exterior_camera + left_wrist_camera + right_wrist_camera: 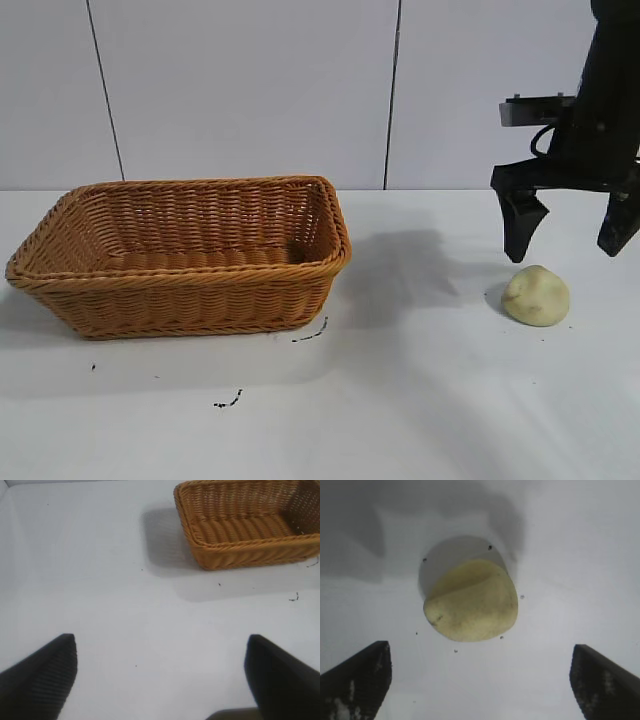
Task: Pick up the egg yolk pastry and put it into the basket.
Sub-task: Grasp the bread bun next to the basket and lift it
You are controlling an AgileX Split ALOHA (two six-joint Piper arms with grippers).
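The egg yolk pastry (536,295) is a pale yellow-green lump on the white table at the right. It also shows in the right wrist view (471,601). My right gripper (568,248) hangs open just above and slightly behind it, touching nothing; in its wrist view (482,680) the fingers stand wide apart with bare table between them. The orange-brown wicker basket (190,290) stands at the left and holds nothing. It also shows in the left wrist view (240,550). My left gripper (161,672) is open over bare table, away from the basket, out of the exterior view.
Small dark crumbs (312,333) lie on the table in front of the basket and around the pastry (490,547). A white panelled wall (250,90) stands behind the table.
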